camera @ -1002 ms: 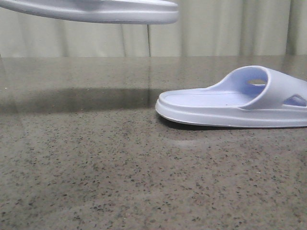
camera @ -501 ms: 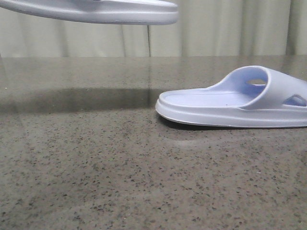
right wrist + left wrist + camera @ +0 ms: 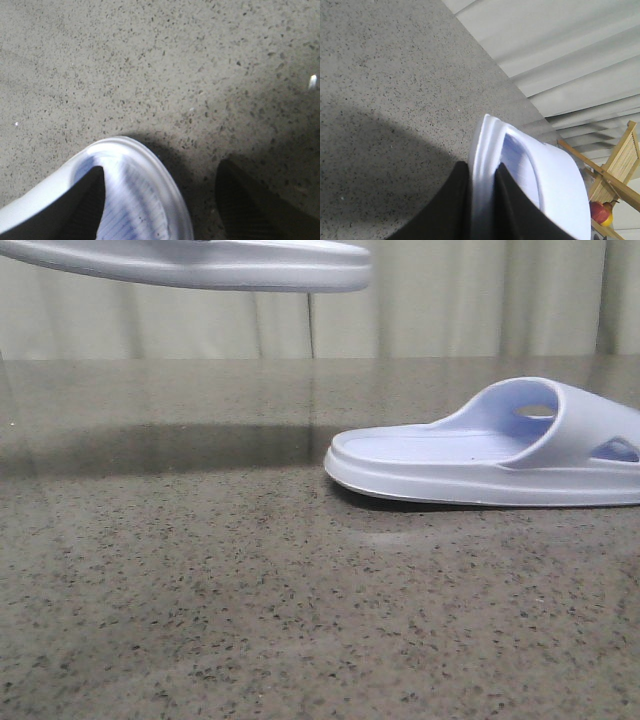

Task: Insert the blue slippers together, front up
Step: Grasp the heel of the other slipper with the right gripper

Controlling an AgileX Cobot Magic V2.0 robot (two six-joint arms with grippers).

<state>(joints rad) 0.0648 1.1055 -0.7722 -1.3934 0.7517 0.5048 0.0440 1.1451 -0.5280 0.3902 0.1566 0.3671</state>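
One slipper (image 3: pixel 200 262) is held well above the surface (image 3: pixel 200 590), its sole edge pinched between the closed fingers of the left tool (image 3: pixel 482 200); the other slipper (image 3: pixel 490 455) lies flat on the surface at the right, so the insertion is judged not yet begun. Only the right wrist view shows the right tool (image 3: pixel 160 200) spread wide, one finger (image 3: pixel 85 205) over the resting slipper's footbed and the other beside it; the front view shows neither tool.
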